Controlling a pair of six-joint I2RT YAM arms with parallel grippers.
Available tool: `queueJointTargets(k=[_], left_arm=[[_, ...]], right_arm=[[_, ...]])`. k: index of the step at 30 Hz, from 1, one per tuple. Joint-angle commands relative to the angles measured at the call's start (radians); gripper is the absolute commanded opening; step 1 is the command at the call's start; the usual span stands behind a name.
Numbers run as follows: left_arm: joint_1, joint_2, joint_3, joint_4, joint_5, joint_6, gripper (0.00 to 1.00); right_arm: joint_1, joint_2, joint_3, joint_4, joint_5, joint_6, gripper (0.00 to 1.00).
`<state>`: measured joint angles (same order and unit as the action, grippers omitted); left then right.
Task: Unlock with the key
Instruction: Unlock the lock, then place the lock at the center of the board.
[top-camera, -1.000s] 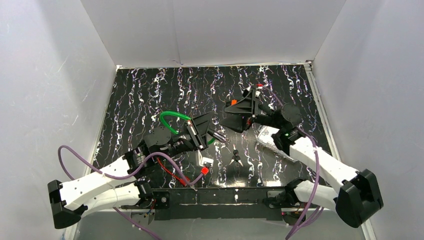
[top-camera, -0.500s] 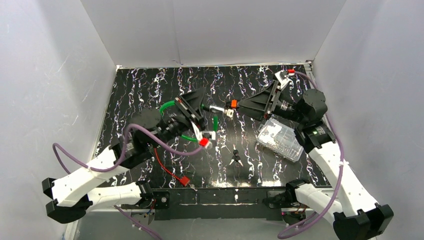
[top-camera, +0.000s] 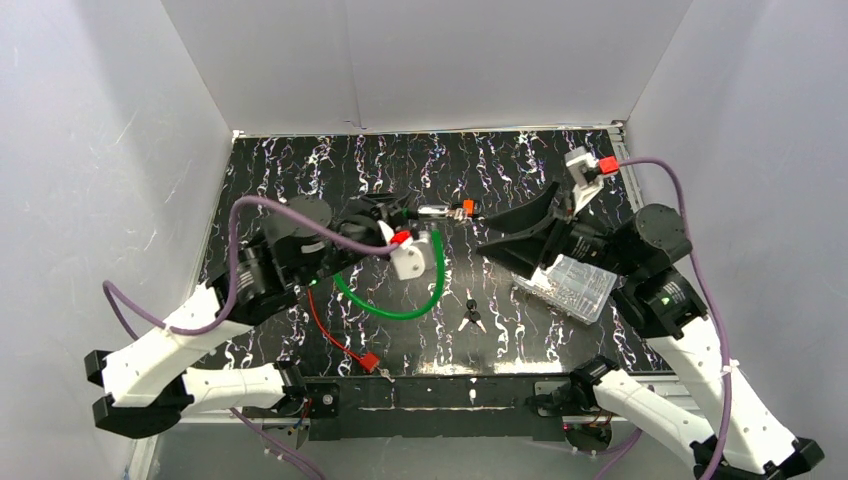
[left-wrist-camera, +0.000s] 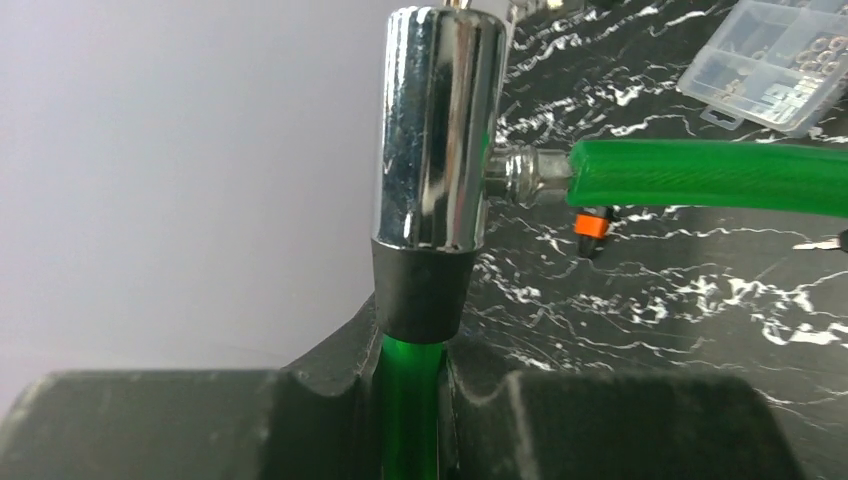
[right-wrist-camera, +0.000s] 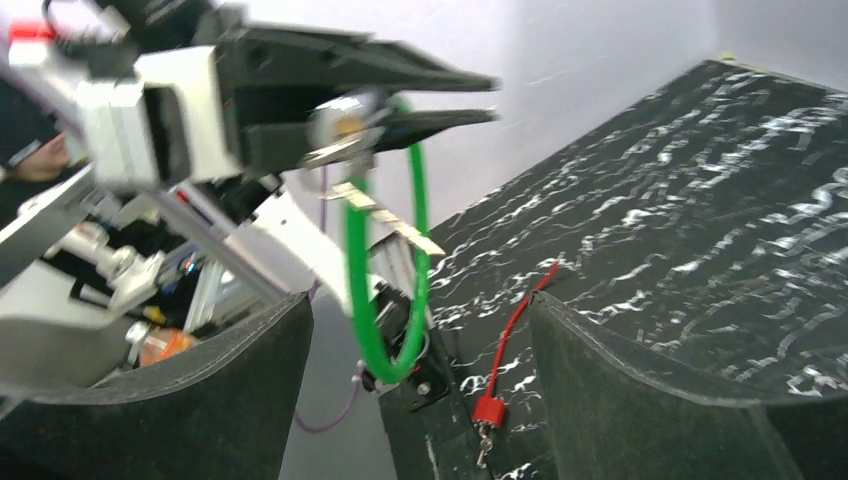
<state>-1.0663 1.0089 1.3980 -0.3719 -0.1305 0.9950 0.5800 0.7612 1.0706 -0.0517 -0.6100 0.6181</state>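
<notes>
A green cable lock hangs in the air, its chrome cylinder (left-wrist-camera: 437, 130) upright in the left wrist view and its green cable (top-camera: 400, 308) looping down below. My left gripper (left-wrist-camera: 415, 350) is shut on the cable just under the cylinder's black collar. In the top view the cylinder (top-camera: 445, 212) points right, out of my left gripper (top-camera: 398, 216). My right gripper (top-camera: 497, 236) stands open a little to its right, facing the cylinder's end (right-wrist-camera: 345, 118), with nothing between its fingers (right-wrist-camera: 650, 400). A black-headed key bunch (top-camera: 472, 316) lies on the table.
A clear plastic parts box (top-camera: 565, 285) sits under the right arm. A red cable (top-camera: 335, 335) ends in a small red padlock (right-wrist-camera: 488, 410) with a key in it, near the front edge. A small orange-capped item (top-camera: 468, 207) sits beside the cylinder. White walls surround the black marbled table (top-camera: 300, 170).
My left arm has raised the lock and turned it, so the green loop now hangs down. My right gripper has drawn back to the right and opened wider.
</notes>
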Motion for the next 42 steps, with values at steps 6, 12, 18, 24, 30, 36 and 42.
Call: queueJointTargets(k=[6,12,18,24,30,36,42], left_arm=[[0.021,0.087,0.141,-0.050,-0.067,-0.243,0.00],[0.022,0.090,0.136,-0.038,-0.068,-0.234,0.00],[0.021,0.078,0.131,-0.025,-0.076,-0.203,0.00],[0.021,0.060,0.122,-0.014,-0.073,-0.197,0.00],[0.025,0.051,0.105,0.022,-0.113,-0.168,0.00],[0.070,0.060,0.066,0.037,-0.147,-0.169,0.00],[0.390,0.120,0.032,0.006,-0.011,-0.277,0.00]], right_arm=[[0.218,0.023,-0.027,0.172,0.095,-0.091,0.86],[0.282,0.096,-0.021,0.208,0.164,-0.082,0.67],[0.328,0.182,0.018,0.183,0.224,-0.063,0.39],[0.358,0.210,0.003,0.216,0.287,-0.053,0.24],[0.379,0.162,-0.060,0.204,0.360,-0.041,0.01],[0.380,0.100,-0.131,0.183,0.443,-0.037,0.01],[0.380,0.074,-0.226,0.144,0.559,-0.041,0.01]])
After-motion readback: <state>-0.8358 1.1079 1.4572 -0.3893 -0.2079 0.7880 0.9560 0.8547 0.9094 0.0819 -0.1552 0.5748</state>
